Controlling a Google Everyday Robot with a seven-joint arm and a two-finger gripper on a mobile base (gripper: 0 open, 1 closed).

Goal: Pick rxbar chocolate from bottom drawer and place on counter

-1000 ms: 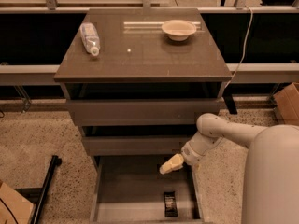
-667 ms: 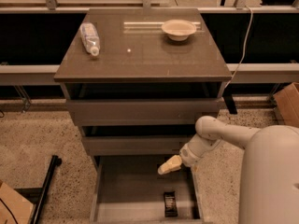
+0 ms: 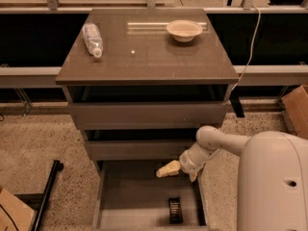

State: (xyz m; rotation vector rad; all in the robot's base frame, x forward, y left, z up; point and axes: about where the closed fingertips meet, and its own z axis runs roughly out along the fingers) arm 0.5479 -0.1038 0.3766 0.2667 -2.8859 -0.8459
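The rxbar chocolate (image 3: 175, 210), a small flat black bar, lies on the floor of the open bottom drawer (image 3: 130, 201) near its front right. My gripper (image 3: 167, 169) hangs over the drawer's back right part, above and behind the bar, and holds nothing that I can see. The white arm reaches in from the right. The counter (image 3: 149, 57) is the glossy grey-brown top of the cabinet.
A clear plastic bottle (image 3: 92, 39) lies on the counter at the left and a pale bowl (image 3: 184, 30) stands at the back right. Two shallower drawers sit above the bottom one. A cardboard box (image 3: 296, 109) stands at the right, a black bar (image 3: 45, 196) on the floor left.
My gripper has moved slightly left and down over the drawer. The bar has not moved.
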